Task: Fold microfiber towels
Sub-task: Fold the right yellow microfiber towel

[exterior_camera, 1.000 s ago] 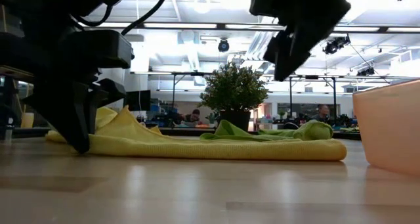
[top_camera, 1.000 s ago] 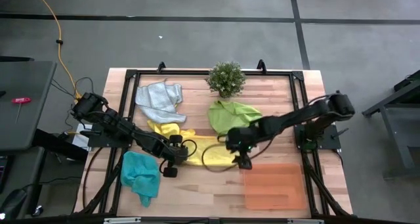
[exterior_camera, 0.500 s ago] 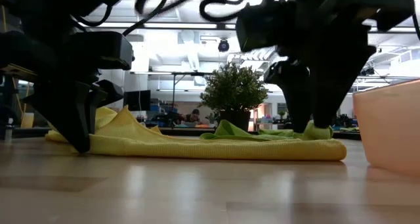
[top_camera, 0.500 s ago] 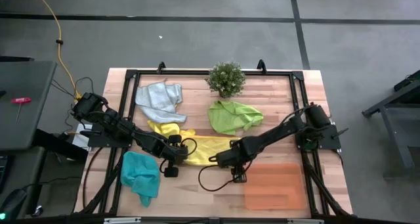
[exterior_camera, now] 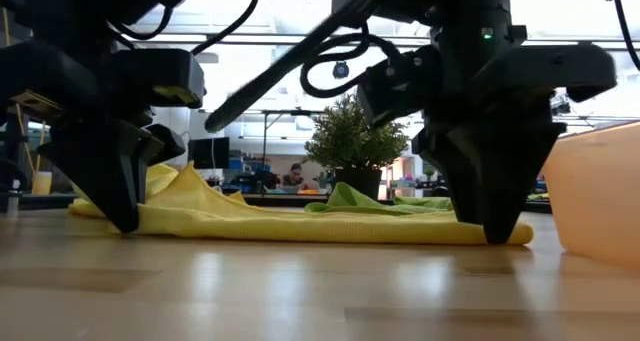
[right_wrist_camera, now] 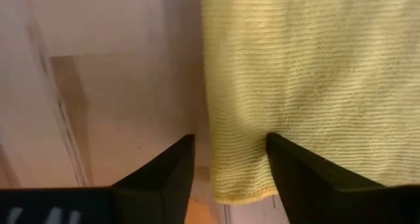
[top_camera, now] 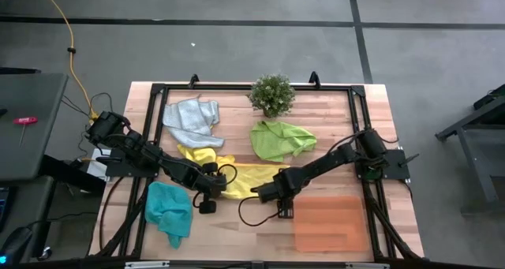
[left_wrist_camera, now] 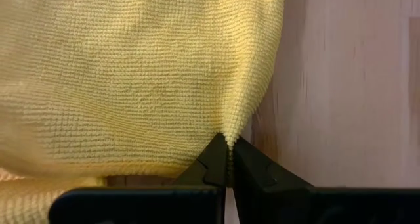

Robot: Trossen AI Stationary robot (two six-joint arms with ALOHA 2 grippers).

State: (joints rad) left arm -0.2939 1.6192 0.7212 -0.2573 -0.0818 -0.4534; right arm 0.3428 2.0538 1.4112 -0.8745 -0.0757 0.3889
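We pinch one near corner of the yellow towel (top_camera: 241, 180) mid-worktop (top_camera: 331, 111) with the left gripper (left_wrist_camera: 228, 159), jaws clamped on it. The right gripper (right_wrist_camera: 230, 159) straddles the other corner, jaws apart; closing squarely on the edge should keep both corners level.

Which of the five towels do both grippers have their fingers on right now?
The flat yellow towel mid-table: left gripper pinches one corner, right gripper straddles its opposite edge. The others lie untouched.
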